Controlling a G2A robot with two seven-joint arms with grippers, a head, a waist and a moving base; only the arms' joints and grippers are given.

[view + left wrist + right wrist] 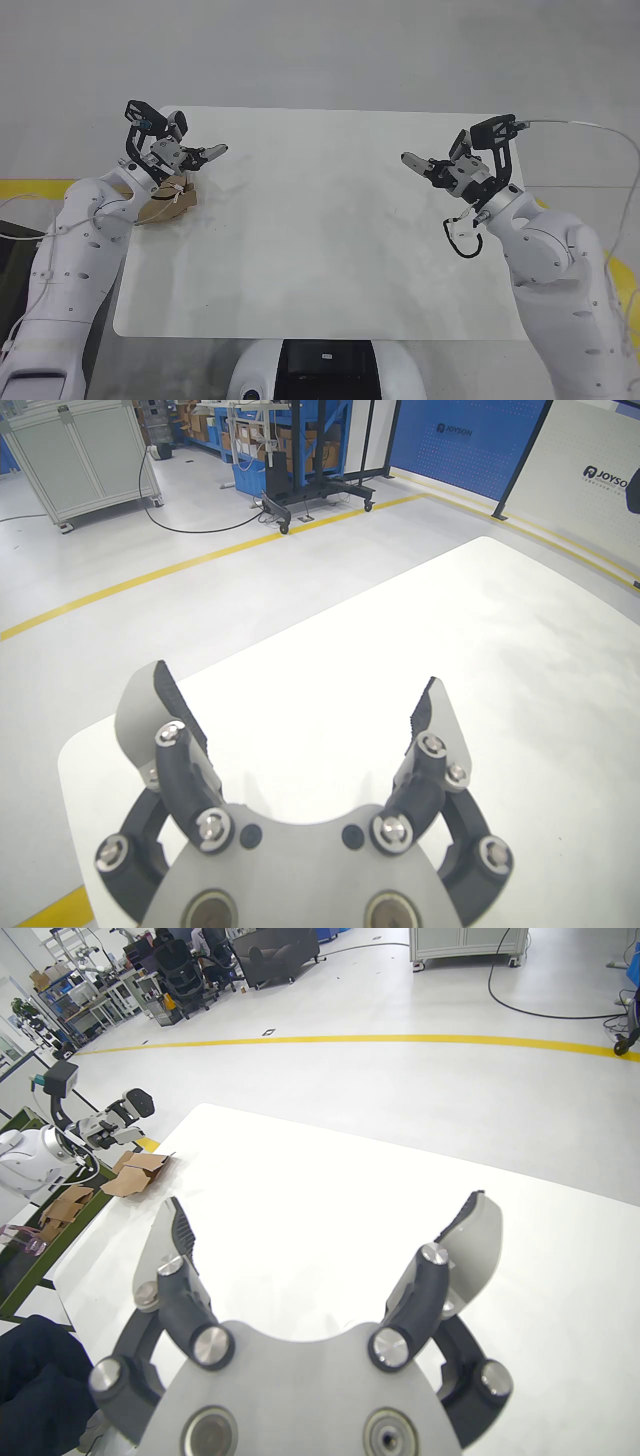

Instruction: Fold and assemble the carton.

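A brown cardboard carton [168,204] lies partly folded near the white table's [320,250] left edge; the right wrist view has the carton [139,1171] far across the table. My left gripper [208,153] hangs open high above and beyond the carton; in its own view the left gripper [295,695] holds nothing over bare table. My right gripper [415,163] hovers open above the table's right side, far from the carton. The right gripper [325,1218] has nothing between its fingers.
More flat brown cardboard [62,1210] lies on a green-framed surface beyond the table's left edge. A yellow floor line [350,1040] runs past the far side. A cable [590,125] trails from the right arm.
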